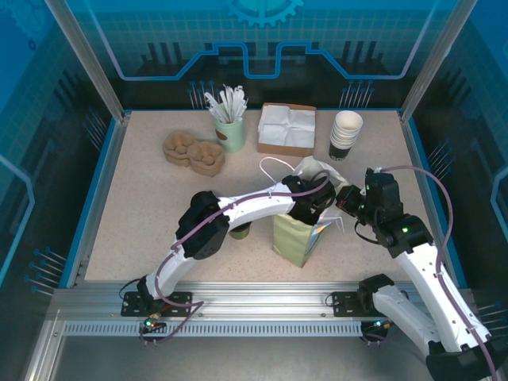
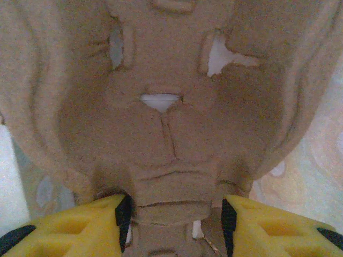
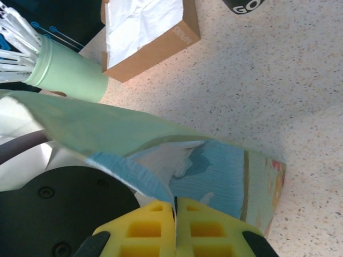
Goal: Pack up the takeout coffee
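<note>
The takeout coffee [image 1: 240, 231] stands on the table left of the bag, mostly hidden under my left arm; only a bit of its dark olive side shows. The pale green paper bag [image 1: 298, 234] stands upright at centre front. My left gripper [image 1: 315, 203] reaches down into the bag's mouth. In the left wrist view that gripper [image 2: 172, 219] is part open around the middle ridge of a brown pulp cup carrier [image 2: 171, 139]. My right gripper [image 1: 344, 198] is shut on the bag's right top edge; the right wrist view has thin bag paper [image 3: 230, 176] pinched in this gripper [image 3: 175, 206].
Spare pulp carriers [image 1: 194, 152] lie at back left. Beside them is a green cup of stirrers [image 1: 230, 131], then a napkin box [image 1: 286, 128] and a stack of lidless cups [image 1: 346, 135] at back right. The bag's white handle [image 1: 274, 165] loops up behind it.
</note>
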